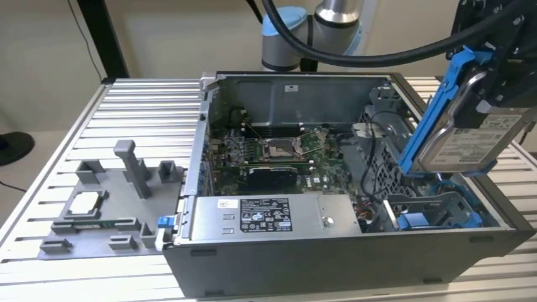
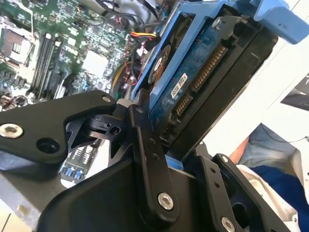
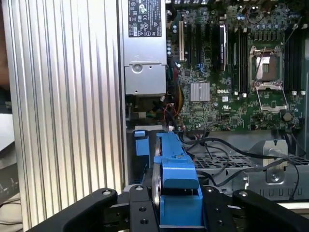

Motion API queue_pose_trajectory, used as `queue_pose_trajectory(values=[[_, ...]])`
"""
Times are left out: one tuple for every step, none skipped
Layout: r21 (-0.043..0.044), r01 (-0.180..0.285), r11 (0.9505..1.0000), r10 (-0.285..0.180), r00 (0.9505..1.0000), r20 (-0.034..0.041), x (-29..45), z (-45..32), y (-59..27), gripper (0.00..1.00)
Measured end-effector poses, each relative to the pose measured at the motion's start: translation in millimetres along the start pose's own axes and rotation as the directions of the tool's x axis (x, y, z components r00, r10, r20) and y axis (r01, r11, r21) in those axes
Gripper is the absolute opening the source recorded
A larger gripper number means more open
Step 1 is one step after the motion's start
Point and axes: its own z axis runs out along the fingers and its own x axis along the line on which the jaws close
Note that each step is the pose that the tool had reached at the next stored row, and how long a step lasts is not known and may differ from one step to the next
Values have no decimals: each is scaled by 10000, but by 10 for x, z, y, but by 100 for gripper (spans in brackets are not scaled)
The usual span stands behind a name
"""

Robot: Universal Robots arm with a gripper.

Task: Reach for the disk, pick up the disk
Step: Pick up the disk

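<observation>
Above the open computer case (image 1: 353, 264), at about two o'clock in the exterior view, I have the disk (image 1: 470, 135) lifted clear, my end effector (image 3: 178, 210) clenched across its blue bracket (image 3: 176, 169). I judge it dense, rigid and shock-sensitive; the metal faces look slick, so the bracket's edges seem the better hold. Its connector end (image 2: 205, 77) stays exposed, close beside the fingers (image 2: 145, 159).

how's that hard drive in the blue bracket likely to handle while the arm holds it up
The disk looks rigid, a metal body that shouldn't flex. Probably heavy for its size. Held tilted above the open case by the gripper, its smooth bracket could slip, and the exposed circuit board suggests it's fragile.
</observation>
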Motion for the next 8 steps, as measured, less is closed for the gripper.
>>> queue_pose_trajectory(values=[[0, 0, 10000, 0, 10000, 0, 18, 1, -1, 0], [0, 0, 10000, 0, 10000, 1, 29, 3, -2, 0], [0, 0, 10000, 0, 10000, 2, 30, 4, -2, 0], [0, 0, 10000, 0, 10000, 1, 30, 4, -2, 0], [0, 0, 10000, 0, 10000, 0, 31, 4, -2, 0], [0, 0, 10000, 0, 10000, 1, 31, 6, -2, 0], [0, 0, 10000, 0, 10000, 1, 31, 6, -2, 0], [0, 0, 10000, 0, 10000, 1, 31, 6, -2, 0]])
